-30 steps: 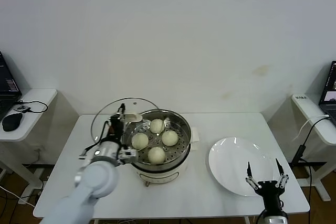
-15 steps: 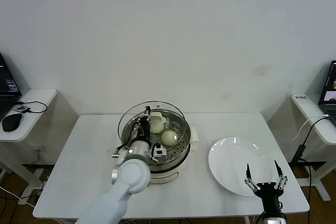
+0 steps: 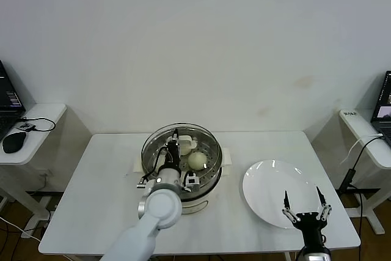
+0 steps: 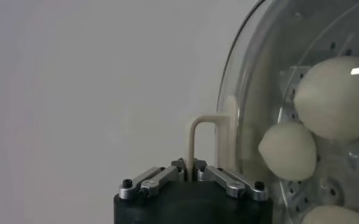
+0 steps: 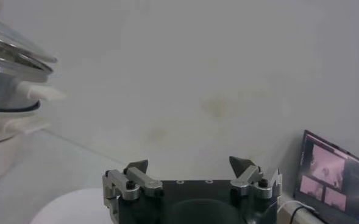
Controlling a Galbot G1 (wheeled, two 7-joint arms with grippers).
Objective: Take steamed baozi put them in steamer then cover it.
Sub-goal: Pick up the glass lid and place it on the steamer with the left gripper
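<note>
Left gripper (image 4: 192, 176) is clamping the thin white handle (image 4: 202, 140) of the glass lid (image 3: 180, 145), fingers (image 4: 225, 179) pressed together on it. In head view the lid is sitting over the steamer (image 3: 204, 184), roughly centred on the rim; can't tell if it's fully seated or a hair above. Left arm is reaching in from the near-left of the pot, wrist directly in front of it.

Baozi (image 3: 197, 161) are inside the steamer, on the perforated tray (image 4: 331, 189), showing through the glass. Only two are clear in head view, the rest hidden behind the gripper; left wrist view is showing three under the lid.

Right gripper (image 3: 303, 210) is idling w/ jaws wide apart at the near-right table edge, just by the white plate (image 3: 269, 184), which is bare.

Judgement: loading looks done, covering is the step in hand, nearly finished.

To do it well:
- Keep lid level, lower straight down till rim is meeting pot rim all round.
- Check edge isn't riding on one side before letting go.
- Open fingers only once lid is bearing its own wt.
- Back gripper out level, toward the near side, away from handle, no sideways drag, or lid may skid off.
</note>
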